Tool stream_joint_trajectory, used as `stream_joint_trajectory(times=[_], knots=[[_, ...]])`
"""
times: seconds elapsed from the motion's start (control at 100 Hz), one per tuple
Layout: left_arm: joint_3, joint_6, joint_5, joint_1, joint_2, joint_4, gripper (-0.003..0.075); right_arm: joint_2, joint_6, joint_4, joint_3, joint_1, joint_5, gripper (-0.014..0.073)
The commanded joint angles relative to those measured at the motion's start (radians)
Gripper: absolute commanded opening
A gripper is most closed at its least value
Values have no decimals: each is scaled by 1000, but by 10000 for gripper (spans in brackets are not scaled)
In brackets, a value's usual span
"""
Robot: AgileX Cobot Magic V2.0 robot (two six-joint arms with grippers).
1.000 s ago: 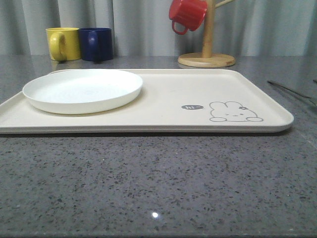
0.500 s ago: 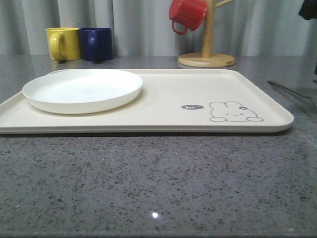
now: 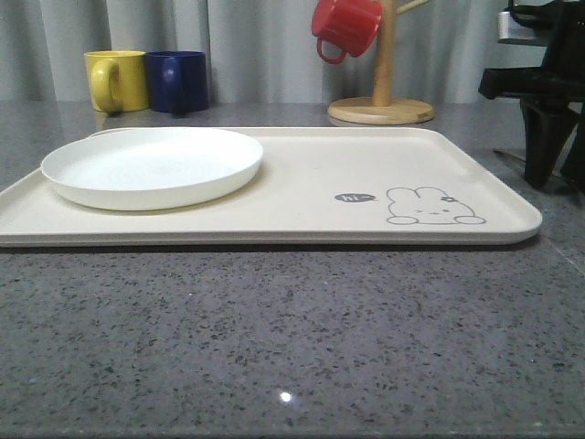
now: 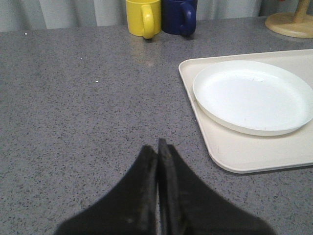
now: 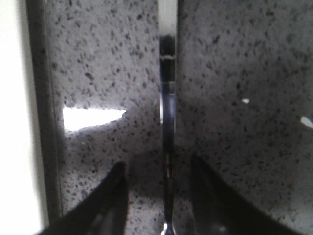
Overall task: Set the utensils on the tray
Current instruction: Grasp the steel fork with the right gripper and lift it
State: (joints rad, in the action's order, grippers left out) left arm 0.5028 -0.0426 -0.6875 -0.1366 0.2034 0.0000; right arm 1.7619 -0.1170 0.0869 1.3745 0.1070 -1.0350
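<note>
Right wrist view: right gripper [image 5: 164, 196] low over speckled grey countertop [image 5: 234, 73], fingers spread apart on either side of a slim flat metal utensil handle [image 5: 167, 98], not touching it. Which utensil, impossible to tell from this close. Cream tray [image 5: 17, 122] edge just beside. Front view: same gripper [image 3: 551, 169] pointing down at the table, just off the tray's [image 3: 302, 178] right end, thin metal utensil [image 3: 512, 157] lying there. White plate [image 3: 153, 165] resting on the tray's left part, bunny drawing [image 3: 430, 207] at its right. Behind: yellow mug [image 3: 117, 80], navy mug [image 3: 177, 81], red mug [image 3: 345, 26] hanging on wooden mug stand [image 3: 382, 96]. Left wrist view: left gripper [image 4: 158, 161] pressed together, empty, above bare counter, well apart from the tray.
</note>
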Motion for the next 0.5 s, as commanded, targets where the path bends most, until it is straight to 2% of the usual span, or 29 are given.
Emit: stream_joint_trajectory(times=[0.0, 0.07, 0.12, 0.3, 0.49], knots=[[24, -9, 71, -8, 11, -7, -19, -34, 7, 2, 31, 0, 7, 112], [24, -9, 71, -8, 11, -7, -19, -34, 7, 2, 35, 0, 5, -14], [24, -9, 71, -8, 11, -7, -19, -36, 7, 2, 36, 0, 5, -74], [24, -9, 71, -8, 11, -7, -19, -87, 11, 2, 37, 14, 2, -67], [24, -9, 71, -8, 11, -7, -19, -140, 41, -5, 88, 104, -21, -67]])
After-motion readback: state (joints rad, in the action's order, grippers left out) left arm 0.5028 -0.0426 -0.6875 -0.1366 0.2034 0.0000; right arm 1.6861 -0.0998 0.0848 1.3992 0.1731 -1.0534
